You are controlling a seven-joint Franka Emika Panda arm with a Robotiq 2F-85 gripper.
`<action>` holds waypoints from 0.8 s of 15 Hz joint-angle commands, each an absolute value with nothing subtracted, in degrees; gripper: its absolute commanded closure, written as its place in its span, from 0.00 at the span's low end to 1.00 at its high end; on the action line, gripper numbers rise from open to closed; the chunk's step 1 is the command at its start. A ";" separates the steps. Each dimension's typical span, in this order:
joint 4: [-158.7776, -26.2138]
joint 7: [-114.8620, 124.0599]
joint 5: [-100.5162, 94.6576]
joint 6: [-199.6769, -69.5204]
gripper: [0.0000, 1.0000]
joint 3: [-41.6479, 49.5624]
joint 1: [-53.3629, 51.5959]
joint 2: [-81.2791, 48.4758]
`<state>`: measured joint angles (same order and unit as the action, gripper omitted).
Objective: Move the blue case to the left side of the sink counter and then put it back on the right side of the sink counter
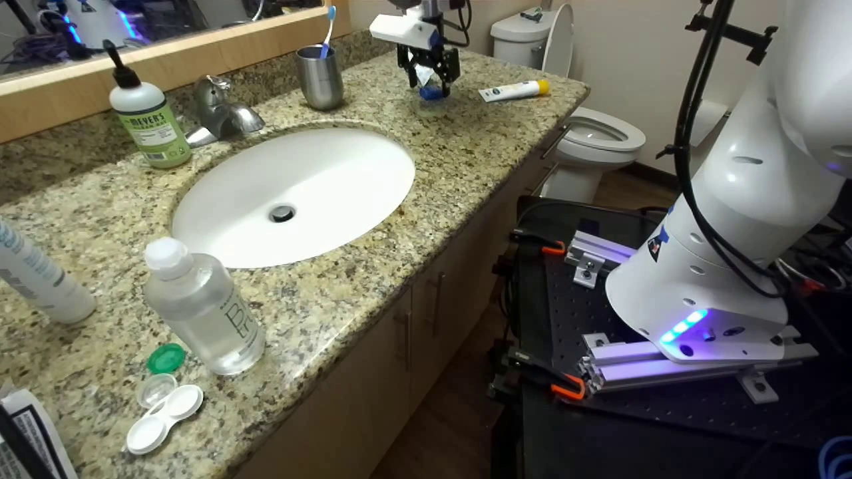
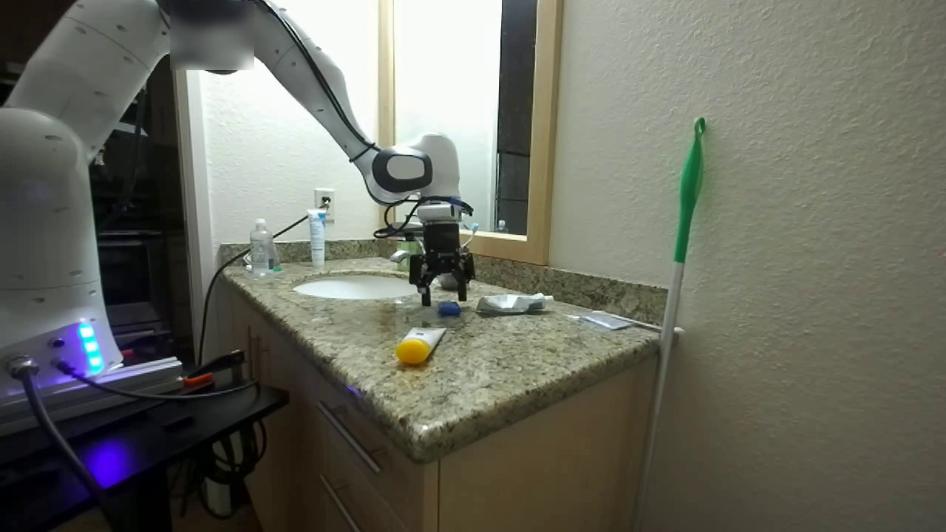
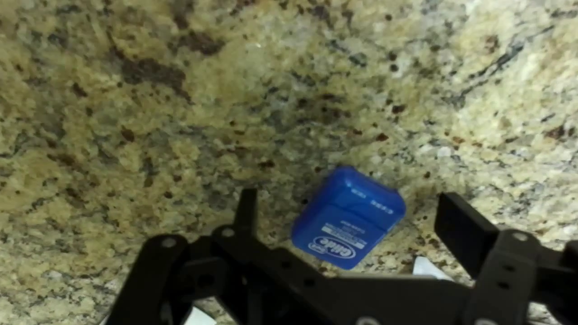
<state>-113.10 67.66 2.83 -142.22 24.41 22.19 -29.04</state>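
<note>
The blue case (image 3: pixel 347 221) lies flat on the speckled granite sink counter (image 3: pixel 158 135), with white lettering facing up. It also shows in both exterior views (image 1: pixel 431 93) (image 2: pixel 448 309), on the toilet-side part of the counter (image 2: pixel 517 377), beyond the oval basin (image 1: pixel 373 169). My gripper (image 3: pixel 347 195) is open and points down over the case, also in both exterior views (image 1: pixel 428 86) (image 2: pixel 444 298). In the wrist view the case sits between the two fingers, turned at an angle, with a gap on each side. Nothing is held.
A yellow-capped white tube (image 1: pixel 512 91) and a crumpled white tube (image 2: pixel 511 303) lie near the case. A metal cup with toothbrush (image 1: pixel 321 80), faucet (image 1: pixel 223 113) and soap bottle (image 1: pixel 150 126) line the back. A clear bottle (image 1: pixel 210 313) and lens case (image 1: pixel 165 419) stand across the basin.
</note>
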 commanded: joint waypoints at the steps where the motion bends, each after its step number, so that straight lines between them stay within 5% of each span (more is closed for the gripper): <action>1: -110.70 71.55 3.75 -145.58 0.00 25.46 20.13 -32.37; 12: -107.10 74.69 3.40 -139.53 0.00 25.80 19.69 -34.25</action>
